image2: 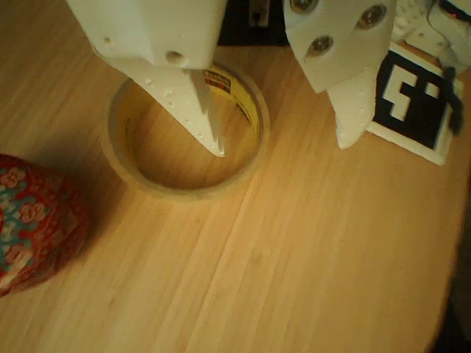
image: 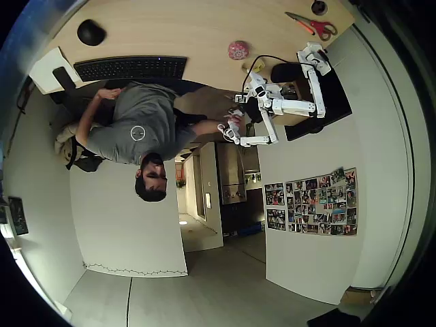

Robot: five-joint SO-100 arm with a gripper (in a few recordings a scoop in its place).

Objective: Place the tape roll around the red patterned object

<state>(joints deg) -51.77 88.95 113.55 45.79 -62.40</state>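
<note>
in the wrist view the tape roll lies flat on the table, with the red patterned object beside it to the lower left, apart from it, at the picture's left edge. one finger reaches inside the ring; the other stands outside, to its right. a marker card lies right of the roll, near the table's edge.

my fingers look like matt white printed plastic, a bit pimply on the inner faces, with shiny metal screw heads up top. The table is pale wood, smooth with a fine straight grain and a soft sheen. The tape roll is glossy yellowish film, and the red patterned object looks like soft printed cloth
</note>
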